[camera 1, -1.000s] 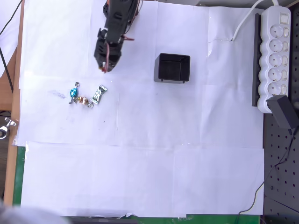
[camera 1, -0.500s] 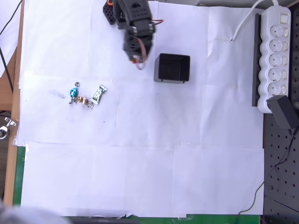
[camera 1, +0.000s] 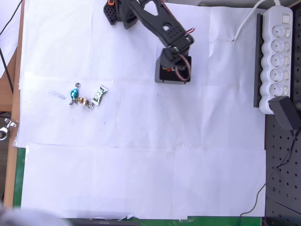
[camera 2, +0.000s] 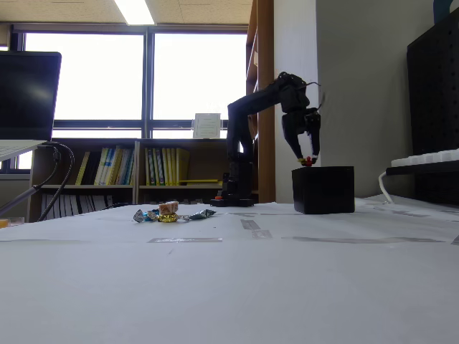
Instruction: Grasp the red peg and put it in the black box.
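A: Overhead view first. Where is the gripper (camera 1: 177,70)?

B: Over the black box (camera 1: 160,75), covering most of its opening. Half a second ago it hung at about ten o'clock from the box, over bare paper; a second ago it was further out at nine o'clock, near the candies. The arm has swung across toward three o'clock.

A: And the red peg?

B: From above I cannot pick it out; the arm's wrist hides the fingertips. The box has not shifted between frames.

A: The candies?

B: The blue candy (camera 1: 74,92) and the green-and-white candy (camera 1: 99,94) lie where they lay before, well off at nine o'clock from the box, a few small pieces between them. The white power strip (camera 1: 277,59) sits at three o'clock, by the paper's edge.

A: Now the fixed view.

B: The arm arches over from its base, and the gripper (camera 2: 308,159) points straight down, at twelve o'clock above the black box (camera 2: 323,190), just over its rim. A small red dot, the red peg (camera 2: 308,162), sits between the fingertips, which are closed upon it. It is still above the box, not inside.

A: Anything else there?

B: The candies (camera 2: 172,213) lie together on the white paper (camera 2: 229,287), at nine o'clock from the box.
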